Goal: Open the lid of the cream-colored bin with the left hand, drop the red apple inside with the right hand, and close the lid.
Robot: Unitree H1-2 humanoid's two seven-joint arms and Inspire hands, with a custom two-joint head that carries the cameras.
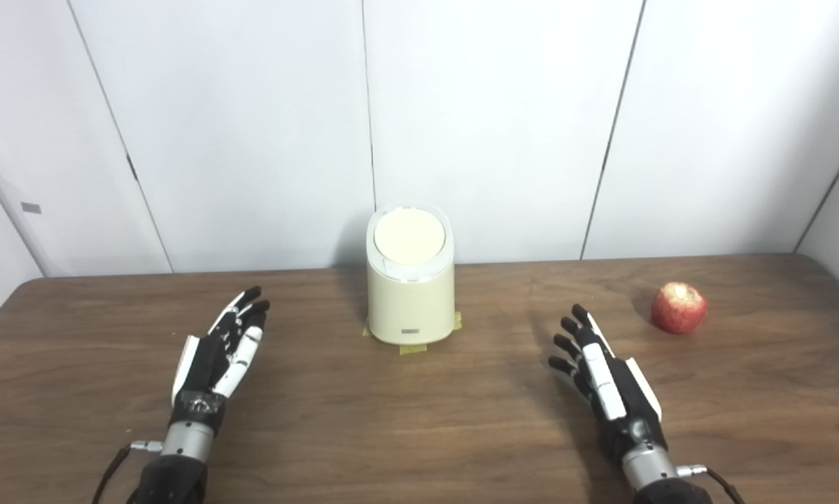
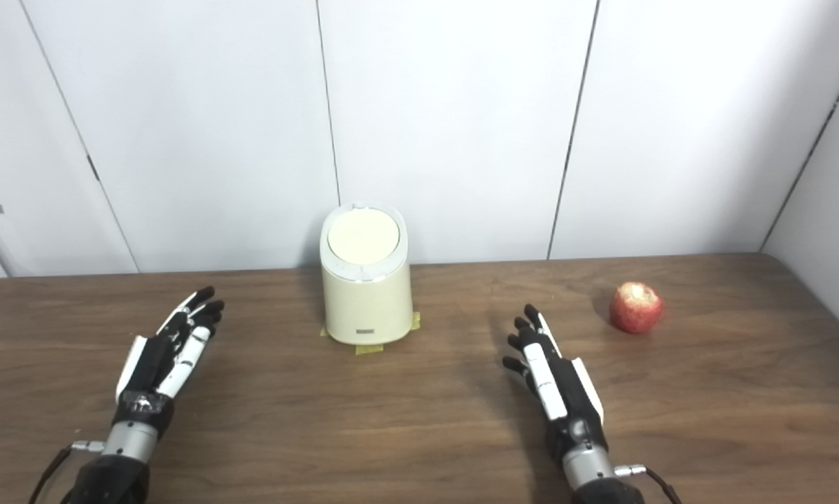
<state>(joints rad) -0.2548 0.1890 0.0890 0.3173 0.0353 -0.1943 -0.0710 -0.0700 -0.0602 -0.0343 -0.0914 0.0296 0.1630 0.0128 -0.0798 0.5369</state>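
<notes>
Left hand (image 1: 217,353): open and empty, fingers stretched forward, over the table left of the bin.
Right hand (image 1: 604,374): open and empty, fingers spread, right of the bin and nearer the camera.
Bin (image 1: 410,294): cream-colored, upright at the table's far middle, between the hands.
Lid (image 1: 409,235): round, closed flat on the bin.
Apple (image 1: 679,307): red, on the table well right of the bin, just beyond the right hand.
Table (image 1: 419,420): dark wood.

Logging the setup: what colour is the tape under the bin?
Yellowish tape, clearest in the left eye view.
</notes>
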